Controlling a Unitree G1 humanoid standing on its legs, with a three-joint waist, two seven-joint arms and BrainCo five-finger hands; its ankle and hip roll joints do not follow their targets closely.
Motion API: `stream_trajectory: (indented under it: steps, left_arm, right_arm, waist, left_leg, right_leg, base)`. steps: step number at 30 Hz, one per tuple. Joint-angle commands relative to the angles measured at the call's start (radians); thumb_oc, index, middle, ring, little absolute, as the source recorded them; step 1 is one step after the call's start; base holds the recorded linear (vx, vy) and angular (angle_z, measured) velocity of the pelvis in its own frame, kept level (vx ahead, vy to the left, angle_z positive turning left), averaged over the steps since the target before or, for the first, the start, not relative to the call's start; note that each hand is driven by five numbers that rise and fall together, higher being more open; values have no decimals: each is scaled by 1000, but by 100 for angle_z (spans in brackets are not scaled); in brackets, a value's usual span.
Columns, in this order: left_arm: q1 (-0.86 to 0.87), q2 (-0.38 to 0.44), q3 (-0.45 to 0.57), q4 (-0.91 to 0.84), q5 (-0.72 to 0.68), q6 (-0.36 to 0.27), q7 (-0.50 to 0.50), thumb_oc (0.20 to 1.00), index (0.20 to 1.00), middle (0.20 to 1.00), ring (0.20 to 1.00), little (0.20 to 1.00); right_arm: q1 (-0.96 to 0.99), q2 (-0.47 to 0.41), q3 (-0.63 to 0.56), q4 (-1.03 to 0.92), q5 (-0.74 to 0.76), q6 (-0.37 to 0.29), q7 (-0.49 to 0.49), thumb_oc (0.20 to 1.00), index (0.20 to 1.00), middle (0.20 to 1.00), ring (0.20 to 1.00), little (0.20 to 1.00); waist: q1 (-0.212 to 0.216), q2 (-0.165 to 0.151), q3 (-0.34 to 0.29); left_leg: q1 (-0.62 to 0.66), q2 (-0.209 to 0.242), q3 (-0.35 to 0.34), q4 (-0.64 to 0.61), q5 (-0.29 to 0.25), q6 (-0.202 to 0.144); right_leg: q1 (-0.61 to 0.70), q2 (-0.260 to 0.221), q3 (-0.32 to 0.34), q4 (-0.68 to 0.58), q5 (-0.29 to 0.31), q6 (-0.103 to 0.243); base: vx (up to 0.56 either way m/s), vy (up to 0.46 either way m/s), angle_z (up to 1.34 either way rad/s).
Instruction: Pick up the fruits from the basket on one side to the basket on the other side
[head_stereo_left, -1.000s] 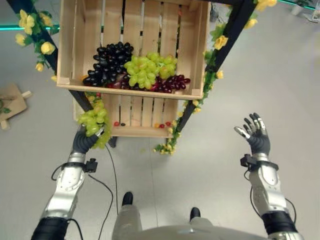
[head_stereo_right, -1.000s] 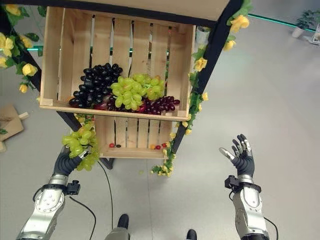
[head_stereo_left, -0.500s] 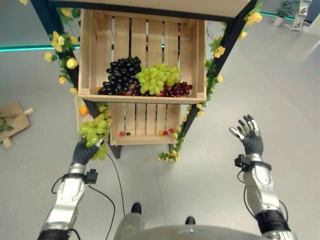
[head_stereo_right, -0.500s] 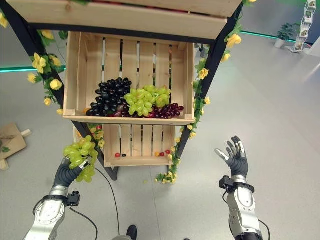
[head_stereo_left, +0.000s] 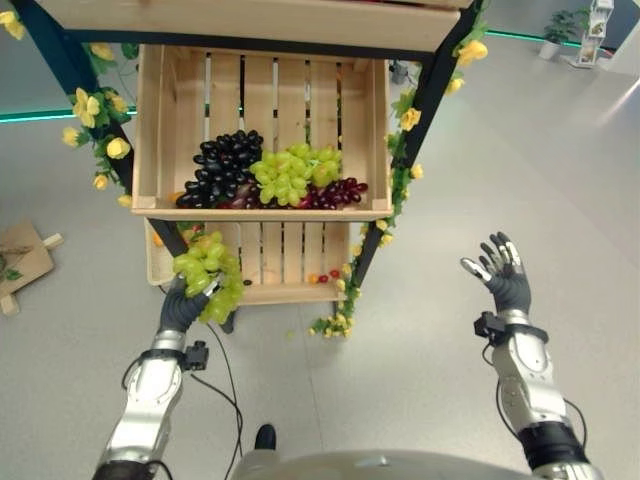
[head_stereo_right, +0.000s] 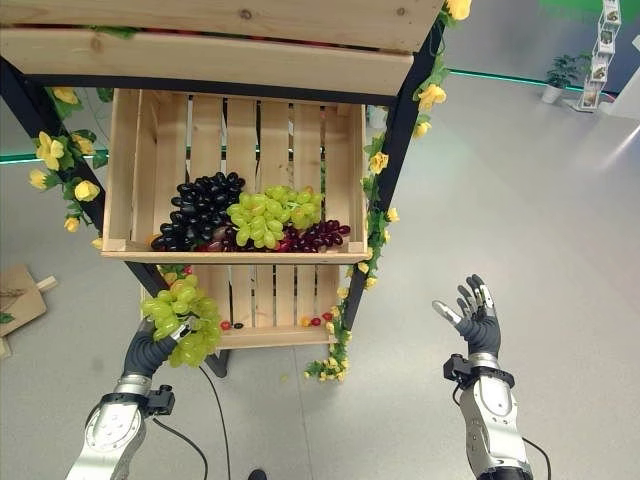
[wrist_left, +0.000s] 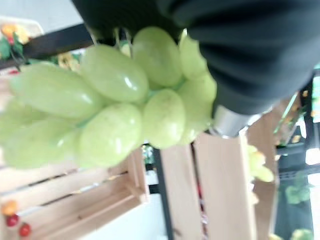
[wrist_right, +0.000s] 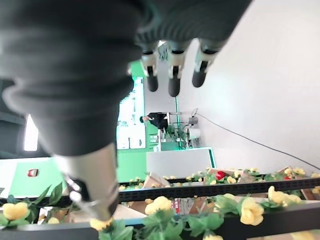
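Left hand: fingers curled round a green grape bunch, raised in front of the lower wooden crate, just below the front rim of the upper wooden crate. Inside the upper crate: black grapes, green grapes and dark red grapes, touching one another. Right hand: fingers spread, empty, raised well apart to the right of the black shelf frame trimmed with yellow flowers.

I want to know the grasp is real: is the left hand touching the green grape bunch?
Touching. In the left eye view the left hand is curled round the base of the green grape bunch; its wrist view shows the grapes pressed against the dark cover.
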Motion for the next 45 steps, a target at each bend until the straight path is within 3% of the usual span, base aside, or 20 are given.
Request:
stream_trajectory:
  steps: [1,11,21,31,39,45]
  left_arm:
    - [-54,10,29,-137,-70,-66,-25,200,200,200,200,200]
    - [-195,2,-35,-345,-157,-74,-48,200,200,200,200,200]
    - [-535,5,-153,-314,-142,-62,40,200,200,200,200,200]
    - [-936,-9,-286,70,-89,-13,185,200,200,200,200,200]
    - [-1097,17,-289,402,-135,35,252,200,200,200,200,200]
    - [-1152,32,-289,540,-163,60,262,200,200,200,200,200]
  right_arm:
    - [-38,-50,-4,-45,-27,-33,-10,1000,1000,1000,1000,1000]
    - [-51,-40,62,-38,-48,-28,3,1000,1000,1000,1000,1000]
    - [-86,-39,129,-7,-45,-5,5,1000,1000,1000,1000,1000]
    - [-119,-51,187,25,-18,23,13,1000,1000,1000,1000,1000]
    - [-118,-43,219,38,-14,34,11,1000,1000,1000,1000,1000]
    - [-130,-43,231,42,-14,33,1,1000,1000,1000,1000,1000]
  waist:
    - [-15,13,-14]
    - [-38,9,-12]
    - [-76,15,-33]
    - [-143,9,-53]
    - [-189,10,-68]
    - [-201,15,-68]
  left_leg:
    - [12,18,-6,79,-103,-4]
    - [22,27,-2,81,-109,-8]
    - [56,34,19,70,-120,-5]
    - [94,55,61,68,-135,-6]
    - [134,70,109,55,-141,-5]
    - [147,73,125,51,-142,-4]
  right_leg:
    - [4,-7,-15,38,-52,25]
    - [10,4,2,38,-65,18]
    - [23,6,26,40,-68,20]
    - [17,20,79,60,-79,25]
    - [13,31,133,59,-76,30]
    - [12,35,153,59,-75,31]
  base:
    - [28,-33,7]
    - [16,-23,1]
    - [38,1,-2]
    - [37,-2,-16]
    - [27,3,-21]
    - [7,8,-21]
